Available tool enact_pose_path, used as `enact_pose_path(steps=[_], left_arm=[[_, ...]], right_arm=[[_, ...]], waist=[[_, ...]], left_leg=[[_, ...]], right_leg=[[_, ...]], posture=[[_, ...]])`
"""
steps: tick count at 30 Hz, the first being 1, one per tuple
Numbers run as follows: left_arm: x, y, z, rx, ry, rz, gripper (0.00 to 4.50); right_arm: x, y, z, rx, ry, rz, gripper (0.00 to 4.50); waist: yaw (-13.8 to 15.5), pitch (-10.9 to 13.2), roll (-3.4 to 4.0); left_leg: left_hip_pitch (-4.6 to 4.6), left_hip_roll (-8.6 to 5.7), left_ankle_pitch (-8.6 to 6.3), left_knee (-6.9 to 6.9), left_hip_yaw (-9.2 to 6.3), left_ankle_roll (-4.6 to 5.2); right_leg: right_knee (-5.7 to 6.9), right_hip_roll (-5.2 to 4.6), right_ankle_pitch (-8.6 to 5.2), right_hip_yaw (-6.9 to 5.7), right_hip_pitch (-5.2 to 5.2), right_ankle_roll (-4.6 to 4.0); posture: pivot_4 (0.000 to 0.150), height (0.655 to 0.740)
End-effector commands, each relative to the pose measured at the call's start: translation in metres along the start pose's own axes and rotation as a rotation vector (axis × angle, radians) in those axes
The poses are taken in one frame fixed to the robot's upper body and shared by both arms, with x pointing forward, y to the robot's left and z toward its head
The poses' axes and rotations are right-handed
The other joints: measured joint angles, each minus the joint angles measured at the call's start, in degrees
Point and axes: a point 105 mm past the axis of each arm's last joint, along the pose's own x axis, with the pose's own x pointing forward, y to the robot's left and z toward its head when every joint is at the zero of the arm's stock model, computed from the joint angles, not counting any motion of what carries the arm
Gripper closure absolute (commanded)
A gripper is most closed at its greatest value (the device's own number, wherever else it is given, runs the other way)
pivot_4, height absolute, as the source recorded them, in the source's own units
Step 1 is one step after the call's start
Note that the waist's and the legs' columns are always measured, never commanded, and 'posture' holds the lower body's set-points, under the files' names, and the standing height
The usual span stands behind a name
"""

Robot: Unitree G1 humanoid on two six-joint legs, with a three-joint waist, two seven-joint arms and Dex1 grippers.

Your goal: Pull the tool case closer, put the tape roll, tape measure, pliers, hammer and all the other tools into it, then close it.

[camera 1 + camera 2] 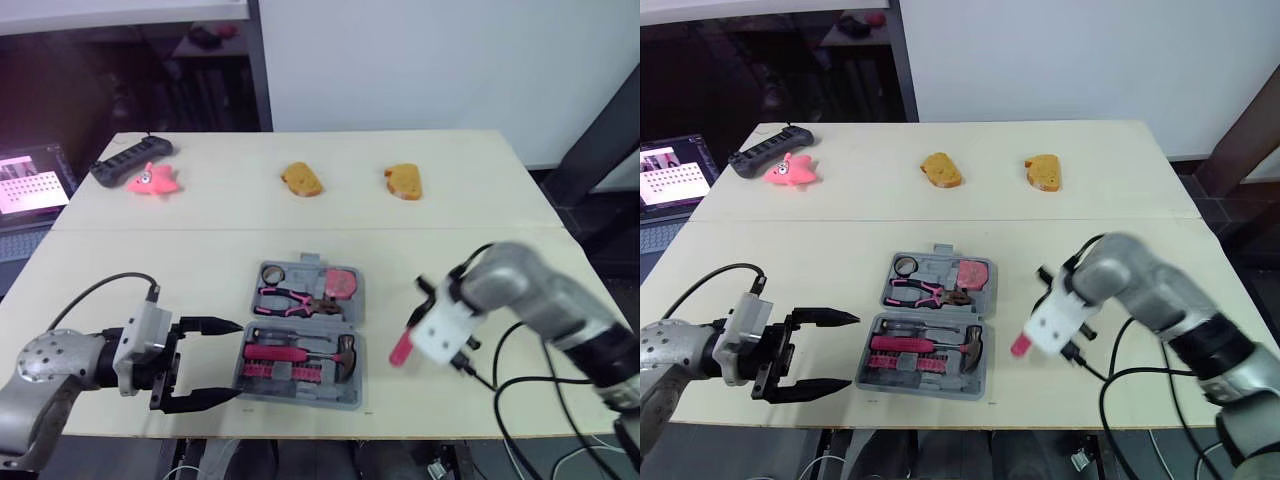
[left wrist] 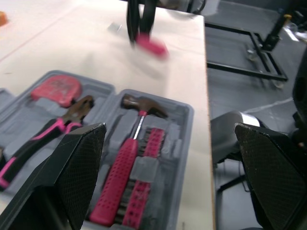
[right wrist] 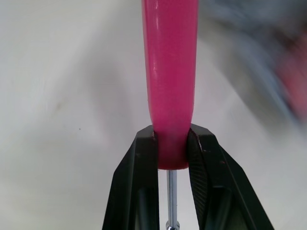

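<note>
Screwdriver handle — between right fingers

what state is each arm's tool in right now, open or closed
left tool: open, holding nothing
right tool: closed on the pink-handled screwdriver

Pale beige wooden table centre frame. Plain white wall at 12 to 2 o'clock, dark recess at 11, lit laptop screen at 9.
</note>
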Motion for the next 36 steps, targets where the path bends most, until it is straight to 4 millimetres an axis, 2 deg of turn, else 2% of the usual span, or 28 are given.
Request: enact_pose_path(steps=[1,3,5,7,10,12,18,21,23,29,36], left_arm=[[0.001,0.002,0.003,0.033,-0.015,0.001,0.00],[0.003,0.002,0.003,0.029,-0.021,-0.005,0.00],[0.004,0.003,0.003,0.027,-0.025,-0.010,0.00],[0.004,0.003,0.002,0.023,-0.027,-0.015,0.00],[0.005,0.005,0.003,0.021,-0.029,-0.025,0.00],[0.006,0.006,0.003,0.023,-0.031,-0.031,0.00],[0.006,0.007,0.004,0.026,-0.033,-0.037,0.00],[0.006,0.007,0.004,0.027,-0.033,-0.037,0.00],[0.006,0.007,0.004,0.029,-0.032,-0.036,0.00],[0.008,0.007,0.007,0.030,-0.038,-0.032,0.00],[0.008,0.008,0.007,0.030,-0.041,-0.028,0.00]], right_arm=[[-0.004,0.009,0.005,0.606,-0.081,-0.057,4.19],[0.006,0.018,-0.005,0.912,-0.096,-0.106,4.19],[0.017,0.023,-0.013,1.055,-0.135,-0.152,4.19],[0.030,0.016,-0.022,1.199,-0.230,-0.291,4.19],[0.053,0.041,-0.039,1.411,-0.217,-0.458,4.19],[0.061,0.054,-0.046,1.518,-0.168,-0.572,4.19],[0.077,0.063,-0.046,1.566,-0.052,-0.640,4.19],[0.089,0.065,-0.039,1.555,-0.024,-0.599,4.19],[0.095,0.070,-0.042,1.535,0.046,-0.586,4.19],[0.111,0.078,-0.056,1.649,0.131,-0.566,4.19],[0.118,0.072,-0.053,1.700,0.066,-0.562,4.19]], waist=[[0.0,0.0,-0.01],[0.1,0.0,-0.04],[0.1,-0.1,-0.09],[0.1,-0.1,-0.14],[0.3,-0.1,-0.14],[0.1,-0.1,-0.14],[0.0,-0.4,-0.55],[0.1,-0.5,-0.79],[0.0,-0.6,-0.95],[0.1,-1.1,-1.53],[0.0,-1.4,-1.92]], left_leg=[[0.01,0.01,0.00,0.00,-0.02,0.00],[0.00,0.01,0.01,0.02,-0.03,-0.03],[-0.03,0.01,0.02,0.07,-0.03,-0.04],[-0.15,-0.03,0.02,0.05,0.01,-0.04],[-0.17,-0.02,0.02,-0.05,0.01,-0.04],[-0.18,-0.02,0.02,-0.11,-0.01,-0.05],[-0.10,-0.01,0.17,-0.12,-0.01,-0.33],[-0.11,-0.01,0.21,-0.13,-0.02,-0.40],[-0.11,-0.01,0.21,-0.15,-0.02,-0.40],[-0.08,0.00,0.21,-0.25,-0.04,-0.40],[-0.06,0.02,0.20,-0.29,-0.07,-0.40]], right_leg=[[0.02,0.02,0.00,-0.01,-0.01,-0.01],[0.03,0.04,-0.02,-0.02,-0.03,-0.05],[0.02,0.04,-0.09,-0.01,-0.05,-0.19],[-0.02,-0.01,-0.09,0.00,-0.12,-0.17],[-0.03,0.01,-0.01,0.01,-0.17,0.02],[-0.02,-0.01,-0.01,-0.03,-0.19,0.03],[-0.07,-0.03,-0.11,-0.03,-0.09,-0.17],[-0.08,-0.04,-0.13,-0.03,-0.08,-0.20],[-0.09,-0.04,-0.13,-0.04,-0.08,-0.20],[-0.13,-0.03,-0.13,-0.06,-0.06,-0.19],[-0.52,-0.05,-0.13,-0.10,0.18,-0.22]], posture=[[0.150,0.7400],[0.150,0.7400],[0.150,0.7400],[0.150,0.7400],[0.150,0.7400],[0.150,0.7400],[0.150,0.7400],[0.150,0.7400],[0.150,0.7400],[0.150,0.7400],[0.150,0.7400]])
